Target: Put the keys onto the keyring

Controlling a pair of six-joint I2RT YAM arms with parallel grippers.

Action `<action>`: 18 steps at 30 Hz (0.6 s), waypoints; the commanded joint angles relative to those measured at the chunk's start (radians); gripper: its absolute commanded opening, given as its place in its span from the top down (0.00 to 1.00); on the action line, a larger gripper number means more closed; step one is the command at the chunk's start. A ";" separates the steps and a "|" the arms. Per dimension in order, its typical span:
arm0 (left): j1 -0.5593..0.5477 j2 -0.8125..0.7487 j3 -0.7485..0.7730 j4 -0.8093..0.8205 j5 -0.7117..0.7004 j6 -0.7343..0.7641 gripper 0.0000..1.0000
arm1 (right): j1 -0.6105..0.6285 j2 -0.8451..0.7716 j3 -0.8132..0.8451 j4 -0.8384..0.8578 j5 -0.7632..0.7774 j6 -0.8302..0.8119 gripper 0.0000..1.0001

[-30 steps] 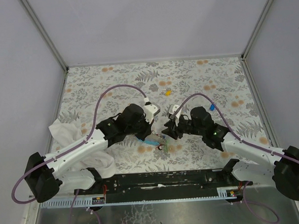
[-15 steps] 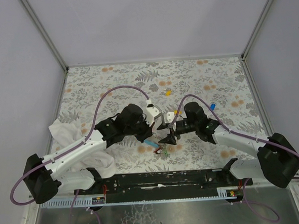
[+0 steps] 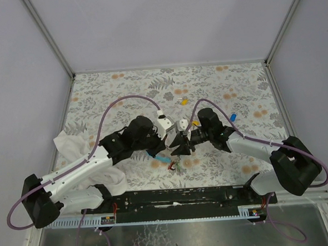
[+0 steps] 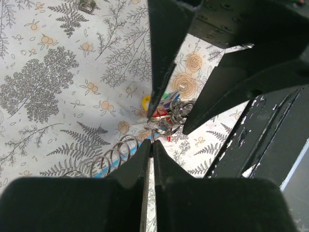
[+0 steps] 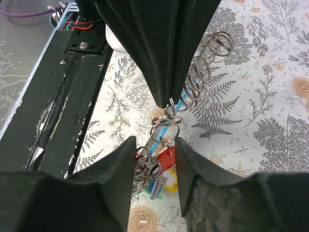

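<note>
My left gripper (image 4: 152, 145) is shut on a thin metal ring of the keyring (image 4: 159, 126), which hangs just past its tips. A bunch of keys (image 5: 157, 169) with red, yellow, blue and green heads hangs from linked rings under it. The keyring's wire coil with a light-blue section (image 5: 203, 67) trails onto the table. My right gripper (image 5: 152, 162) is open, its fingers on either side of the bunch. In the top view both grippers meet at the table's near middle, left (image 3: 174, 144) and right (image 3: 182, 150), with the bunch (image 3: 175, 166) below them.
A loose yellow key (image 3: 183, 102) lies further back and a loose blue key (image 3: 232, 117) lies to the right. A white cloth (image 3: 71, 146) is bunched at the left edge under the left arm. The black base rail (image 3: 179, 197) runs along the near edge.
My right gripper has swung left and closed in on the left gripper, so its fingers now straddle the key bunch. The left gripper has barely moved, still pinching the ring.
</note>
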 commanded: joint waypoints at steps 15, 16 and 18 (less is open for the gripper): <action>-0.007 -0.079 -0.037 0.121 -0.006 -0.031 1.00 | -0.008 -0.097 -0.023 0.096 -0.009 0.086 0.59; -0.006 -0.084 -0.039 0.122 0.005 -0.021 1.00 | -0.009 -0.097 -0.026 0.095 0.006 0.087 0.56; -0.007 -0.091 -0.040 0.119 0.006 -0.011 1.00 | -0.010 -0.089 -0.014 0.087 0.038 0.106 0.52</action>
